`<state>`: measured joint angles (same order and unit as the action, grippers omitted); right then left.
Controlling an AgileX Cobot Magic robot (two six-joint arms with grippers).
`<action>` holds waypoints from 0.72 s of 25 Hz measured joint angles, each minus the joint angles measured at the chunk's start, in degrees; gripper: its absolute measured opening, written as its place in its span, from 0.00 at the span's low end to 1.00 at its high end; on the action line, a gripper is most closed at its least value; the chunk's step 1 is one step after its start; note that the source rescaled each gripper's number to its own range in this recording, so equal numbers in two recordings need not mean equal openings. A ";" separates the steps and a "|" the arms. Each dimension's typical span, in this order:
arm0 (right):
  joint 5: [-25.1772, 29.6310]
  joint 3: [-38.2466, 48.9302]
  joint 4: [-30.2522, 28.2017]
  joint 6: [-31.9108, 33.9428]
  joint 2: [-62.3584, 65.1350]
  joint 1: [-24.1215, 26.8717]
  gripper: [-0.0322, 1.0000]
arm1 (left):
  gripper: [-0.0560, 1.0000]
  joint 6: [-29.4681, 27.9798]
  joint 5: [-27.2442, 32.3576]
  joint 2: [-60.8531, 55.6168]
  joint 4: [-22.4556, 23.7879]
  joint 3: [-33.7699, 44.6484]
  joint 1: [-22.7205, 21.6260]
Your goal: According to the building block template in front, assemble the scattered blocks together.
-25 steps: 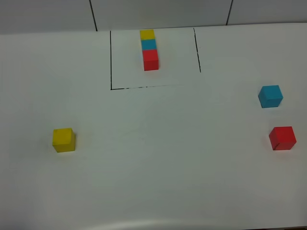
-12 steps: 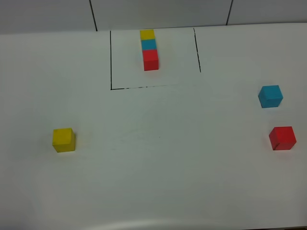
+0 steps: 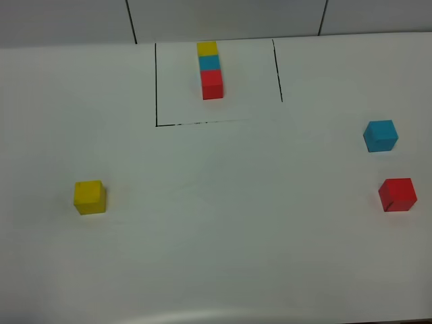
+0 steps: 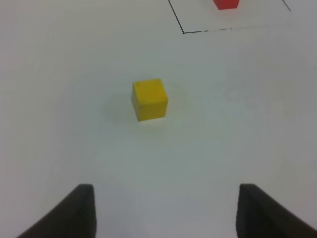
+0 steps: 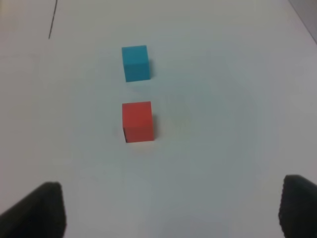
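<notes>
Three loose: yellow block (image 3: 90, 196), cyan block (image 3: 381, 135), red block (image 3: 397, 194); left gripper (image 4: 166, 198), right gripper (image 5: 173, 198) spread

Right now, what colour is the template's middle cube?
Cyan-blue; the template's middle cube shows best in the exterior high view.

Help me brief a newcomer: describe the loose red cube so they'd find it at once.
Start at the black outline at the far edge of the table; skip the joined row inside. On the right side two loose cubes sit apart: the red cube is nearer the camera than the cyan-blue cube.
</notes>
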<state>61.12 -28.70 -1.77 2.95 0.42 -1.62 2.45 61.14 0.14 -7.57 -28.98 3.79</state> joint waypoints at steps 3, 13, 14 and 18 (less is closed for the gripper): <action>0.00 0.00 0.00 0.00 0.00 0.00 0.76 | 0.48 -0.01 0.00 2.35 0.00 0.00 0.00; 0.00 0.00 0.00 0.00 0.00 0.00 0.76 | 0.81 4.47 -13.63 21.29 -2.33 -1.79 0.00; 0.00 0.00 0.00 0.00 0.00 0.00 0.76 | 0.82 4.62 -15.55 24.08 -2.38 -1.79 0.00; 0.00 0.00 0.00 0.00 0.00 0.00 0.76 | 0.83 5.89 -19.71 35.77 -2.38 -1.79 0.00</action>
<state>61.12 -28.70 -1.77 2.95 0.42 -1.62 8.34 41.43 35.91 -9.95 -30.76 3.79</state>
